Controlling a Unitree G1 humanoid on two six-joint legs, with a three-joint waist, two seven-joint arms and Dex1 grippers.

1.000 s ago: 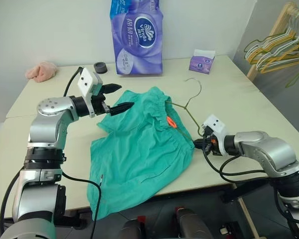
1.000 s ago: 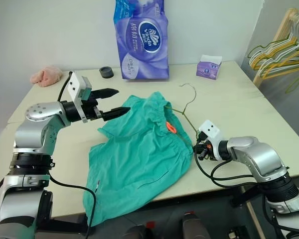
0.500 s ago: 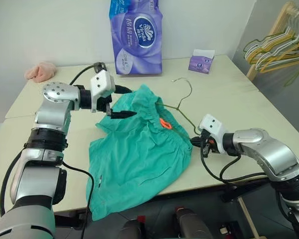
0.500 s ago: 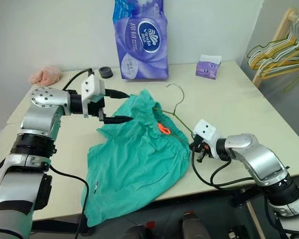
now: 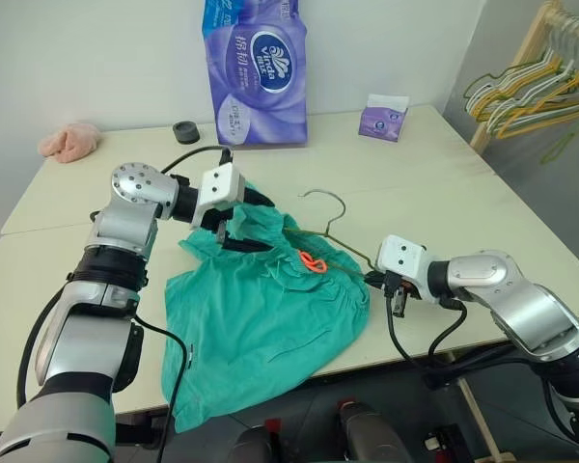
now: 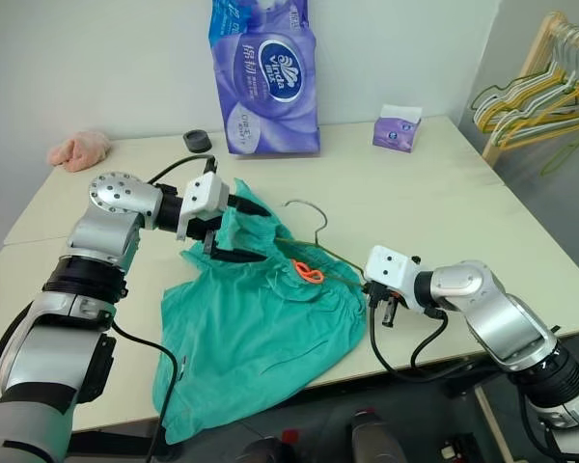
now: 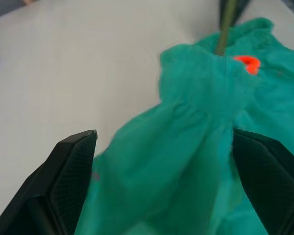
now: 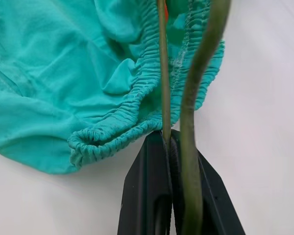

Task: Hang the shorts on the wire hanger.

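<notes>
Item: shorts (image 5: 261,309), teal, lying crumpled on the surface (image 5: 434,183) between the two pincers, one leg hanging past the near edge; orange tag (image 5: 312,261) beside the waistband. Item: wire hanger (image 5: 330,230), one corner clamped in the right pincer (image 5: 378,281), whose fingers are pressed together on the wire; the rest runs away from that pincer into the waistband, hook free beyond the fabric. Item: left pincer (image 6: 239,231), fingers spread wide, straddling the upper waistband fold at the far side from the right pincer. Step in hand, as judged: seize the waistband and draw it along the wire. Advice: bite into the gathered elastic (not the loose leg cloth), keep the right grip firm, pull along the wire. The right wrist view shows one wire strand entering the waistband opening; the head views show the hook and the overhang.
</notes>
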